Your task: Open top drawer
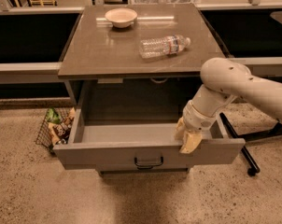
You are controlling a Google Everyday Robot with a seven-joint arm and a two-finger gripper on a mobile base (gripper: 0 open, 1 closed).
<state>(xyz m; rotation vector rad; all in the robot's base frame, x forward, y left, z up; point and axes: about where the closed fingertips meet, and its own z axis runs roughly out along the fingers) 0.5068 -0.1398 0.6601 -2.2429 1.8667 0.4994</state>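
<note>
The top drawer [108, 156] is a wide grey drawer with a small black loop handle [149, 163] at the centre of its front. It stands pulled far out from the cabinet, and its inside looks empty. My gripper [186, 139], with tan fingers, hangs on the white arm [234, 80] at the drawer's front rim, right of the handle. It reaches over the top edge of the front panel. The lower drawers are hidden under the open one.
A brown tabletop [136, 41] above the drawer carries a white bowl [121, 17] at the back and a plastic bottle [162, 45] lying on its side. A wire basket with packets [54, 127] stands on the floor at left. A black chair leg with a caster [241, 148] is at right.
</note>
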